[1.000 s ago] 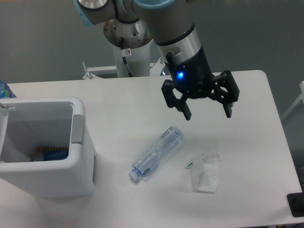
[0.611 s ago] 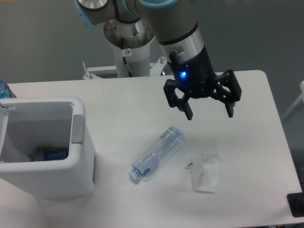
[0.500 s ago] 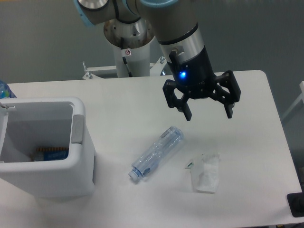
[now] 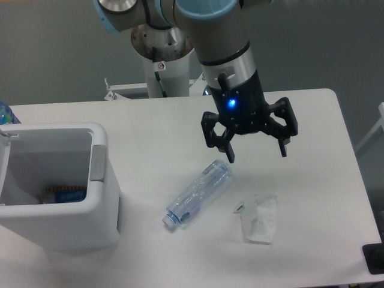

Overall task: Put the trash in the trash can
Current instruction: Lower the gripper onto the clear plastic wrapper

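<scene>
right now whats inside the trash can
One flat blue and orange item lies at the bottom of the trash can. The near wall hides the rest of the floor. Bottle and wrapper remain outside.

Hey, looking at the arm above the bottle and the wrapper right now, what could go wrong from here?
The open gripper hangs between the two pieces, so which it targets is unclear. The crushed bottle lies diagonally and is round; misaligned fingers might roll it away. The wrapper is thin and flat on the table, so the fingers may scrape the surface or close on nothing. Both must cross to the trash can at the left.
</scene>
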